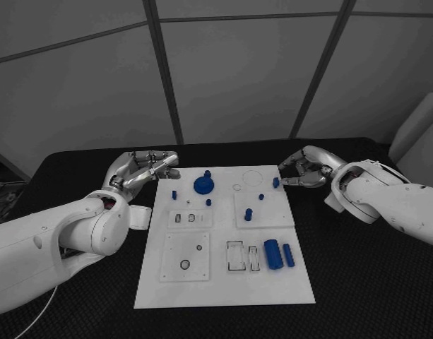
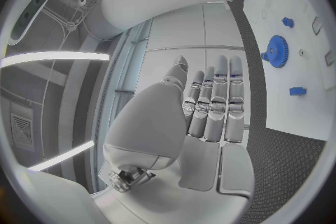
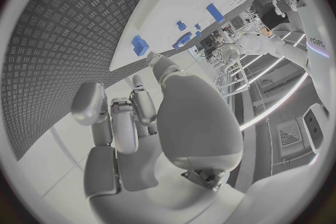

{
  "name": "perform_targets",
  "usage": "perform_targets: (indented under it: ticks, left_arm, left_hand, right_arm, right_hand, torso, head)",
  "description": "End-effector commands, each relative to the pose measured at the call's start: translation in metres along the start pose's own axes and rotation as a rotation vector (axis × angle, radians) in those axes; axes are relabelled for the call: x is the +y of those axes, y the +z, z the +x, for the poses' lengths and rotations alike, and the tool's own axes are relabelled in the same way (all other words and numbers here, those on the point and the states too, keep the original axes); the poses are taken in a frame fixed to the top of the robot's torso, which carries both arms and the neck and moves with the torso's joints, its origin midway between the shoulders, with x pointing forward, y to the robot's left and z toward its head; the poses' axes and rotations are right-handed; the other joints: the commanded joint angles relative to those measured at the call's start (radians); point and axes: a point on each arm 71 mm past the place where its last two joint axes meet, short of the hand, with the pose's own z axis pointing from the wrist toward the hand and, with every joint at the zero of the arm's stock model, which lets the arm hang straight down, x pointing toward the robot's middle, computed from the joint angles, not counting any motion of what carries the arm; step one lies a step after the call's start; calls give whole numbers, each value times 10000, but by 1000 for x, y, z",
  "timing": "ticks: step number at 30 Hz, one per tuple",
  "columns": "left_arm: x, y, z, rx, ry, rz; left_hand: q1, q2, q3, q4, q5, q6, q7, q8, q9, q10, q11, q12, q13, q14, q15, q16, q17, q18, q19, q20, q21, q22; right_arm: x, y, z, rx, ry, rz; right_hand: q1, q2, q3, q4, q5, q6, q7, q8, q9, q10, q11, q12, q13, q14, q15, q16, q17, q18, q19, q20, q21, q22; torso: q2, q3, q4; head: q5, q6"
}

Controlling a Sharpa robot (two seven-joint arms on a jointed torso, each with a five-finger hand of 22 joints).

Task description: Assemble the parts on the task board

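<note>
On the black table [image 1: 369,282] I see the white task board [image 1: 227,282], carrying a blue gear [image 1: 204,185] at its far end and a blue cylinder [image 1: 273,252] nearer me. My left hand [image 1: 145,169] hovers at the board's far left corner, fingers slightly bent and close together, holding nothing. My right hand [image 1: 306,168] sits off the far right corner, fingers curled in, empty; I can read no writing on the board.

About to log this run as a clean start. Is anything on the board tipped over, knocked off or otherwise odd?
Nothing stands out. The task board lies flat on the table, and the blue parts, among them the gear and the large cylinder, all sit on it. The left hand and right hand hold nothing.
</note>
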Motion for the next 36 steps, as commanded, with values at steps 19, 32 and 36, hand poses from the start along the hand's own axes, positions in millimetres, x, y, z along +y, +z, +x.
perform_targets:
  ticks: [19, 32, 36]
  left_arm:
    - [-1, 0, 0, 101, -20, 96]
    - [-1, 1, -1, 105, -19, 75]
    - [0, 1, -1, 114, -23, 61]
  left_hand:
    - [14, 51, 5, -62, -56, 36, 46, -41, 2, 27, 30, -55, 3, -14, 26, -67, 19, -97, -54, 40, -21, -15]
    - [12, 50, 4, -63, -56, 35, 46, -42, 2, 26, 30, -56, 3, -15, 26, -69, 20, -97, -55, 40, -21, -16]
    - [9, 48, 2, -66, -56, 35, 48, -46, 1, 26, 32, -59, 2, -15, 27, -72, 22, -98, -56, 40, -21, -16]
  right_arm:
    - [1, 5, 25, 297, -125, -88]
    - [0, 7, 25, 111, -149, 47]
    - [-1, 7, 25, 100, -152, 56]
  right_hand:
    - [89, 225, -111, 21, 134, 167, 16, 64, 45, 61, 26, 83, 142, 929, -7, 2, 2175, -115, 31, 27, 22, 132]
    - [97, 449, -58, 16, 54, 495, 17, 210, 86, 168, 29, 198, 262, 945, 1, 25, 2234, -128, 97, 40, 70, 213]
    - [109, 489, -39, -1, 22, 600, -2, 260, 96, 186, 13, 219, 285, 946, -9, 27, 2239, -131, 110, 35, 80, 231]
  torso:
    - [-4, 0, 5]
    - [-9, 7, -7]
    - [-10, 6, 2]
  head:
    - [66, -153]
    - [53, -200]
    - [43, -210]
